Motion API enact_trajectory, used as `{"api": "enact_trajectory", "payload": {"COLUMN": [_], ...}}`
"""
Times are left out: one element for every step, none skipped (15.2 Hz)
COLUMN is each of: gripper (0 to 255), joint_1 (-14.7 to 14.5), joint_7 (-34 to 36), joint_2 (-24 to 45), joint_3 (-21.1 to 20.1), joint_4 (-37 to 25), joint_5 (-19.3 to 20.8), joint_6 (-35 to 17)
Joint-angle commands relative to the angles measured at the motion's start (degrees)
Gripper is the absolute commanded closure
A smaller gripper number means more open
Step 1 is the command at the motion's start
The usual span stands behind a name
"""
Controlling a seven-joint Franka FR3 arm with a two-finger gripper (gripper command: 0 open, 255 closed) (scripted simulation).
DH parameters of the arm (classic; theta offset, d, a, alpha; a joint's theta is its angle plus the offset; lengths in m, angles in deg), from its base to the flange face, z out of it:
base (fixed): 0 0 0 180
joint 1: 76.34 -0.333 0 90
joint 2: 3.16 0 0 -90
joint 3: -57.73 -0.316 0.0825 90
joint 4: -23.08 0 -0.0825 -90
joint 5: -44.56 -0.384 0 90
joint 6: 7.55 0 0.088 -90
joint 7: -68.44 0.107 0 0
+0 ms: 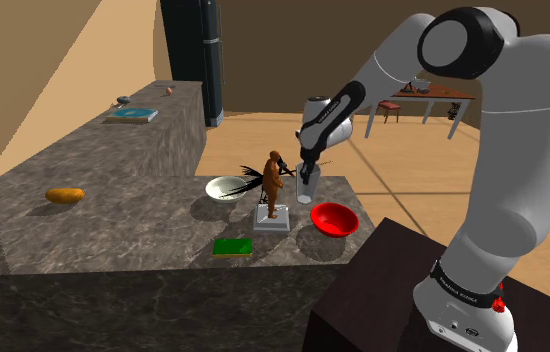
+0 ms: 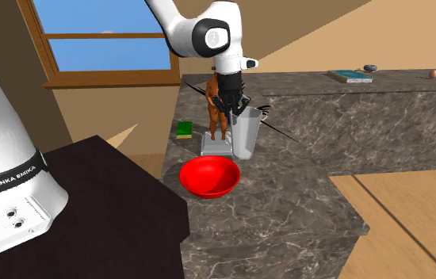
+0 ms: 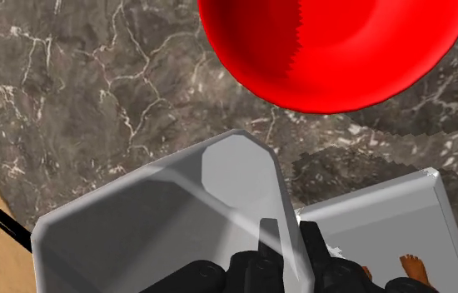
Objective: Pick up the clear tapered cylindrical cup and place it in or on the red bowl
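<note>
Grey cup (image 2: 246, 135) upright — mouth up; gripper (image 2: 237, 105) pinches its rim wall.

Figurine (image 2: 212, 112) tight beside the cup (image 2: 246, 136)

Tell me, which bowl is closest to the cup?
The red bowl, right beside the cup. The white bowl sits farther off, on the other side of the figurine.
</note>
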Motion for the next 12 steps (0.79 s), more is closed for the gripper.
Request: {"api": "enact_trajectory", "payload": {"gripper": [255,255,255,255,255,255,255,255,255,255,255,255], "joint_1": [-0.1,-0.1,-0.1,-0.1,-0.1,-0.2,-0.2,-0.2,-0.2,-0.2,-0.2,-0.3], "joint_7": [0.0,0.0,0.0,-0.1,-0.1,-0.1,-0.1,-0.2,-0.2,-0.2,-0.2,-0.3], "joint_2": [-1.4,-2.0,-2.6,-3.2,-3.8,-4.4,-5.0,-5.6,-6.2,-6.7,-7.3,-7.8], "joint_3": [0.0,0.1,0.1,0.1,0.1,0.1,0.1,0.1,0.1,0.1,0.2,0.2], "joint_4": [0.2,0.1,0.1,0.0,0.0,-0.1,-0.2,-0.3,-0.4,-0.5,-0.7,-0.8], "joint_5": [0.1,0.1,0.1,0.1,0.1,0.2,0.2,0.2,0.2,0.2,0.3,0.3], "joint_6": [1.2,1.9,2.5,3.2,3.8,4.5,5.2,5.9,6.6,7.2,7.9,8.6]}}
